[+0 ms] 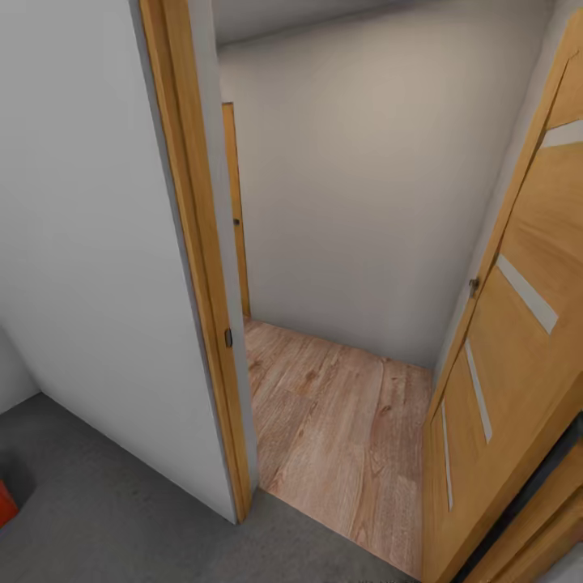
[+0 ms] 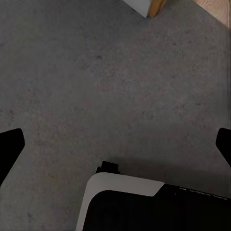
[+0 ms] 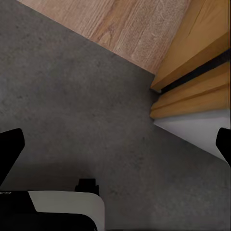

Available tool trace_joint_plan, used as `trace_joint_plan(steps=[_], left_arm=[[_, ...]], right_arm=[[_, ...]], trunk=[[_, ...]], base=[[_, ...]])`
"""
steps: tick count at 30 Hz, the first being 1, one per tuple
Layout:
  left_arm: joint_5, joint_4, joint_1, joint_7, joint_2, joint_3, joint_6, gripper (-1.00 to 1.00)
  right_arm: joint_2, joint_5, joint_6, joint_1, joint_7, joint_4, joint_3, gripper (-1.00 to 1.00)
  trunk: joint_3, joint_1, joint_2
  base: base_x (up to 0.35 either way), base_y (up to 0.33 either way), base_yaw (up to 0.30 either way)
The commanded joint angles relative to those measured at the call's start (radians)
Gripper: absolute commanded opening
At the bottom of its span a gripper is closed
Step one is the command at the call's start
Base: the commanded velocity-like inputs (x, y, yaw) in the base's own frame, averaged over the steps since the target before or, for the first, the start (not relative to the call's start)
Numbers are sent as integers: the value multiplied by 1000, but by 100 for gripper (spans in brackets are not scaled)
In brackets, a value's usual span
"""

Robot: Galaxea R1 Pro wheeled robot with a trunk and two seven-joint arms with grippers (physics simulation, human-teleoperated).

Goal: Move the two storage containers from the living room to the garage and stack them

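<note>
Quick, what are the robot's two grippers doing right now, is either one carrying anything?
Left gripper: open, holding nothing, over the grey floor.
Right gripper: open, holding nothing, over grey floor near the wooden door.

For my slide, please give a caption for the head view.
Open wooden door between dark grey floor and wood planks.

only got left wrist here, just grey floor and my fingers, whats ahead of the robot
Observer: An open doorway, with light wood plank flooring beyond it and a light wooden door open at its right.
Operator: any bin around
Observer: A sliver of something orange-red sits on the dark grey floor at the head view's lower left edge; too little shows to name it.
Operator: right fingers holding anything
Observer: No, the right fingers are spread wide, only floor between them.
</note>
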Motion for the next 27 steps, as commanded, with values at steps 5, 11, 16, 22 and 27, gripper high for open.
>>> trace_joint_plan(steps=[5, 11, 16, 22, 27], left_arm=[[-1, 1, -1, -4, 3, 6, -4, 100], [-1, 1, -1, -4, 6, 7, -4, 100], [-1, 1, -1, -4, 7, 7, -4, 100], [-1, 1, -1, 0, 12, 8, -2, 100], [-1, 1, -1, 2, 15, 8, -2, 100]], right_arm=[[1, -6, -3, -1, -3, 1, 8, 100], [1, -6, -3, -1, -3, 1, 8, 100], [1, -6, -3, -1, -3, 1, 8, 100], [1, -6, -3, -1, -3, 1, 8, 100], [1, -6, -3, -1, -3, 1, 8, 100]], trunk=[[-2, 1, -2], [-2, 1, -2], [-2, 1, -2], [-2, 1, -2], [-2, 1, -2]], base=[[0, 0, -277], [0, 0, -277], [0, 6, -211], [17, 188, -32], [119, 242, -3]])
